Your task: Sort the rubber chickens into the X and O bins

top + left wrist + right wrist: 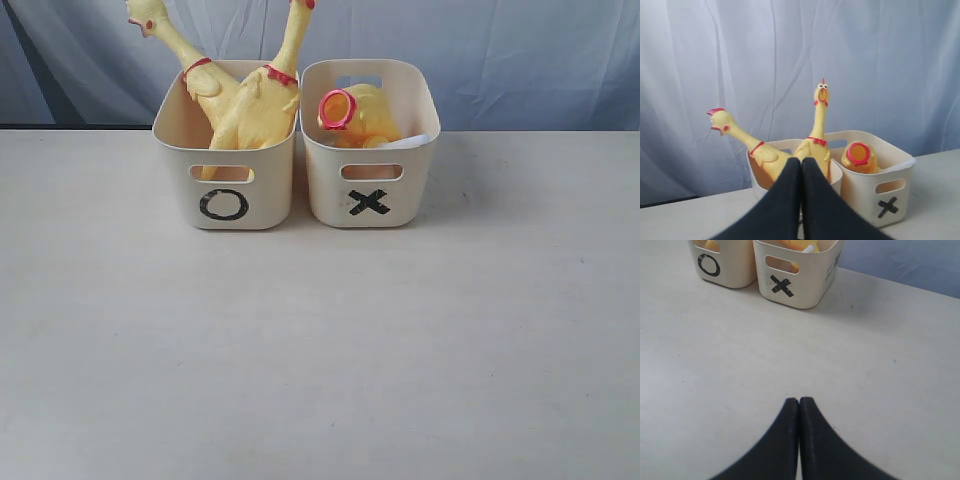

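Two rubber chickens stand in the cream O bin (225, 204): one (200, 75) leans left, the other (268, 95) rises with its neck straight up. The X bin (369, 200) beside it on the right holds a yellow toy with a red ring (338, 108) and something white. The left wrist view shows both chickens (759, 150) (819, 125), the O bin (836, 175) and the X bin (888, 200) beyond my left gripper (801, 161), which is shut and empty. My right gripper (799, 401) is shut and empty over bare table, well short of the O bin (722, 270) and X bin (790, 285).
The bins stand side by side at the back of a pale table (320, 350). A blue-grey cloth backdrop (500, 50) hangs behind them. Neither arm shows in the exterior view.
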Motion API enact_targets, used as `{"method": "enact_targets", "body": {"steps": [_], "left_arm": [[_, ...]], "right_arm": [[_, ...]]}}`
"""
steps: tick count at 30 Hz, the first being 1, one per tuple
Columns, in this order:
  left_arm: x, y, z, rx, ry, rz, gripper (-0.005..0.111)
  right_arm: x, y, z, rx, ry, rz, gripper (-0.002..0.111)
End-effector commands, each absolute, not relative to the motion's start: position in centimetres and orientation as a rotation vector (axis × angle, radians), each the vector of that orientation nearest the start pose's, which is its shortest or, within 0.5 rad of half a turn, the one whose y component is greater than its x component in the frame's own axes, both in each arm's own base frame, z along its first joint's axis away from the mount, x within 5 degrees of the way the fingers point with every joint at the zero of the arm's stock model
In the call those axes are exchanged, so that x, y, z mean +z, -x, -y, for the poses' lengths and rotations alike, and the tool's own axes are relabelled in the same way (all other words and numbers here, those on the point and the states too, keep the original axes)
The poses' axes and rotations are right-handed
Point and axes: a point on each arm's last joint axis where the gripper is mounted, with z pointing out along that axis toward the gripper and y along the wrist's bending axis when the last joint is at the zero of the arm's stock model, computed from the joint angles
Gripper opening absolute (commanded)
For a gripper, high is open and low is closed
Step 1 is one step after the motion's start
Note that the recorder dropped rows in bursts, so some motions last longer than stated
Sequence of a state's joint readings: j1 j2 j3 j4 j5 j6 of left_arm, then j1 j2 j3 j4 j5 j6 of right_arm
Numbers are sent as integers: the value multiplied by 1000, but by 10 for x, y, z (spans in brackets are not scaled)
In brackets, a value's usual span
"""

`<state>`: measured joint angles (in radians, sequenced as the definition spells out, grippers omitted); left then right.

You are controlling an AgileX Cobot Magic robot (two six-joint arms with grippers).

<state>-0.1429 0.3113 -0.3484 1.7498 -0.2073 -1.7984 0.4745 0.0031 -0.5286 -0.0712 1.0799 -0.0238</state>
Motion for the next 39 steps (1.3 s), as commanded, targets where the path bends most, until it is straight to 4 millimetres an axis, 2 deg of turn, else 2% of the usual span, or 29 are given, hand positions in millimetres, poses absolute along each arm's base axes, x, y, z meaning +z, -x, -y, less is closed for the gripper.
{"method": "enact_targets", "body": {"steps": [1, 9, 15, 26, 31, 34, 39], "left_arm": [[292, -72, 22, -258, -166, -1481, 0], [268, -76, 23, -253, -172, -1552, 0], [268, -75, 23, -256, -176, -1553, 0], [268, -75, 23, -256, -176, -1553, 0], [268, -75, 23, -256, -176, -1553, 0], [269, -72, 22, -252, -172, -1527, 0], [277, -54, 16, -194, -127, -1409, 0]], "right_arm": [[283, 5, 9, 198, 504, -1977, 0], [283, 5, 9, 198, 504, -1977, 0], [283, 6, 8, 159, 429, -1993, 0], [283, 8, 6, -33, 117, -2031, 0], [282, 9, 5, -55, 68, -2041, 0], [282, 9, 5, -61, 55, -2043, 0], [282, 9, 5, -60, 55, -2043, 0]]}}
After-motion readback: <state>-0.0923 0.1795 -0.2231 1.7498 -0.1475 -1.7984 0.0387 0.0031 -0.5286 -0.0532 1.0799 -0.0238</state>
